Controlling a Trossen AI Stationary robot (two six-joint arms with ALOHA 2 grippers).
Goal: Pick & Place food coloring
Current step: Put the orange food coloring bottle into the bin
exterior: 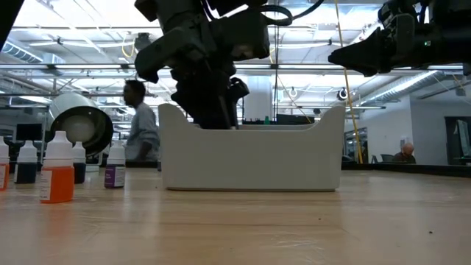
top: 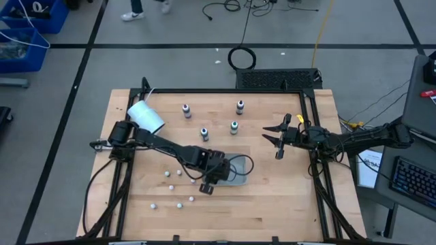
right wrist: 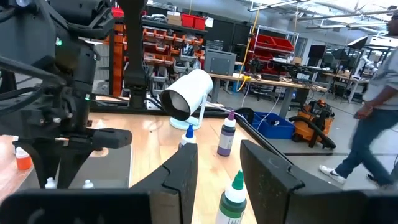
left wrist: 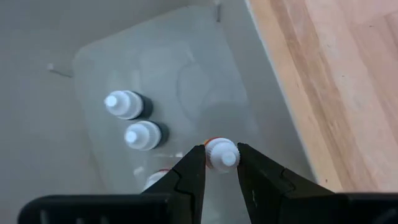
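Food coloring bottle (left wrist: 221, 154) is sitting between the left gripper (top: 212, 178) fingers inside the white tray (exterior: 250, 158), apparently being set beside three bottles (left wrist: 134, 119) already standing there; whether the narrowly parted fingers are gripping cannot be told. Farther back, four bottles (top: 212, 118) are waiting near the white lamp (top: 146, 116). The right gripper (top: 277, 138) is hovering open, empty.

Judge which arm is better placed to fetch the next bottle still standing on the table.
Right, probably. The right end effector hangs open and empty close to the nearest loose bottle. The left end effector is down inside the tray, its fingers around an orange-collared bottle.
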